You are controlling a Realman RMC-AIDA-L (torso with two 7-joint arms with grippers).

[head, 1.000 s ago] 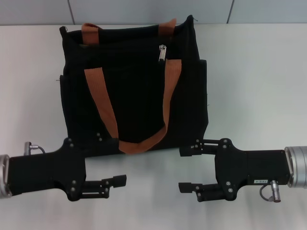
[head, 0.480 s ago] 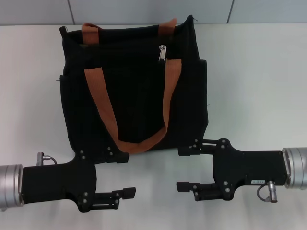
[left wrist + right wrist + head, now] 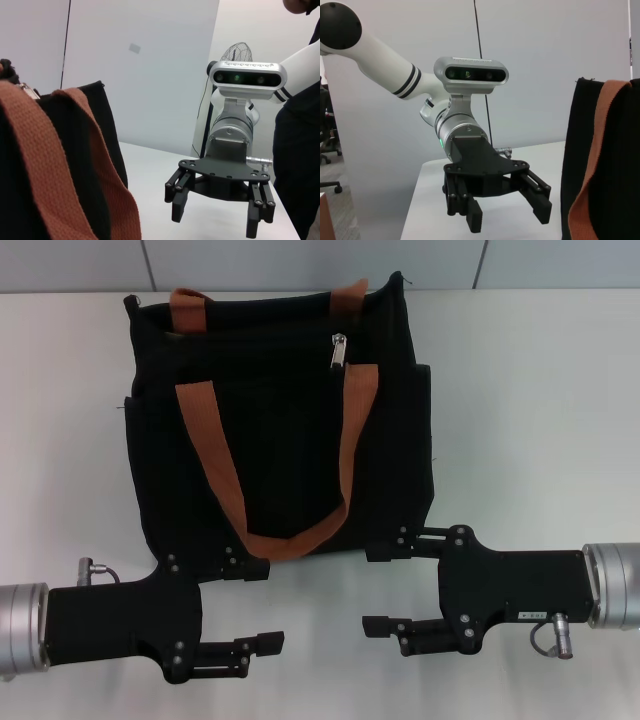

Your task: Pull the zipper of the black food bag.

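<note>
The black food bag [image 3: 280,430] stands upright on the white table, with two orange-brown straps [image 3: 215,455] across it. The silver zipper pull [image 3: 340,350] sits on the zip line near the bag's far edge, right of middle. My left gripper [image 3: 262,606] is open at the bag's near edge, and one finger [image 3: 250,569] lies by the strap loop. My right gripper [image 3: 376,589] is open, just off the bag's near right corner. The left wrist view shows the bag [image 3: 75,165] and the right gripper [image 3: 215,222]. The right wrist view shows the bag [image 3: 575,165] and the left gripper [image 3: 509,215].
The white table [image 3: 530,410] spreads on both sides of the bag. A grey wall [image 3: 320,265] runs behind its far edge. A person in dark clothes [image 3: 300,165] stands beyond the right arm in the left wrist view.
My left gripper has moved right and nearer the table's front edge, its finger now by the strap loop. My right gripper has edged left. The bag and zipper pull have not moved.
</note>
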